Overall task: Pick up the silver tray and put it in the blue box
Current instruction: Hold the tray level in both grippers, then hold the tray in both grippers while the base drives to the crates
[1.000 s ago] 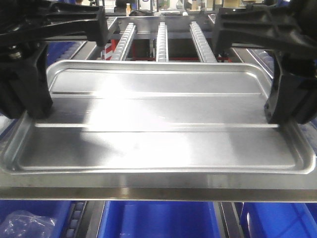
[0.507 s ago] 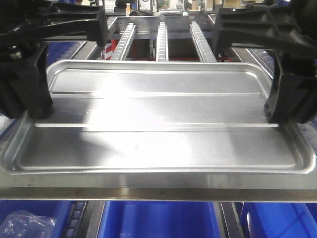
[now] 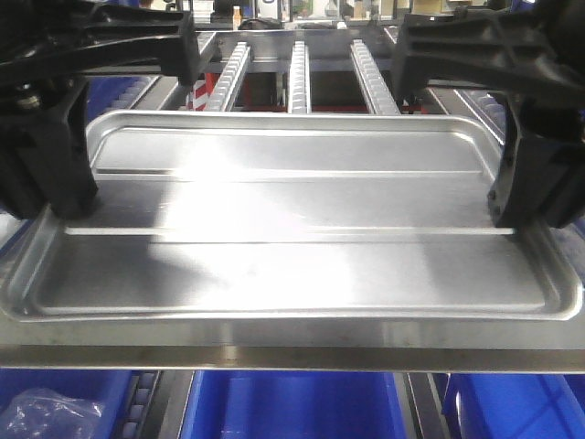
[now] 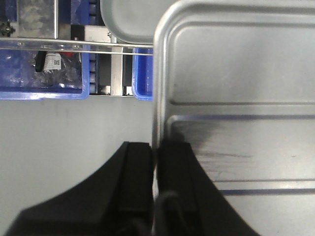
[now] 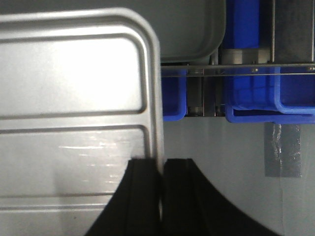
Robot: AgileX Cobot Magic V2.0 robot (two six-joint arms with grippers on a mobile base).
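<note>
Currently the silver tray point(image 3: 292, 229) sits level between the two arms and fills most of the front-facing view. Its recessed centre faces up and both long ridges run side to side.

Left gripper point(image 4: 154, 150): the jaws are closed on the tray's left rim, one black finger point(image 4: 135, 167) outside the raised edge and the other inside on the sloping wall. In the left wrist view the rim passes straight down between them.

Right gripper point(image 5: 162, 164): same arrangement on the opposite short side. The jaws pinch the right rim, with one finger point(image 5: 145, 182) on the tray side and one outside it.

Position of the tray: in both wrist views its ends overhang a plain grey surface well below. A blue box point(image 3: 292, 402) shows below the tray's near edge in the front view, just past a flat metal strip point(image 3: 292, 357). Whether the tray touches that strip cannot be told.

Surroundings: three roller rails point(image 3: 299, 78) run away behind the far rim. A crumpled clear plastic bag point(image 3: 46, 412) lies at lower left in another blue bin. The right wrist view shows a second grey tray point(image 5: 192, 29) beyond the corner of the held one, above a thin wire rail point(image 5: 236, 66).
</note>
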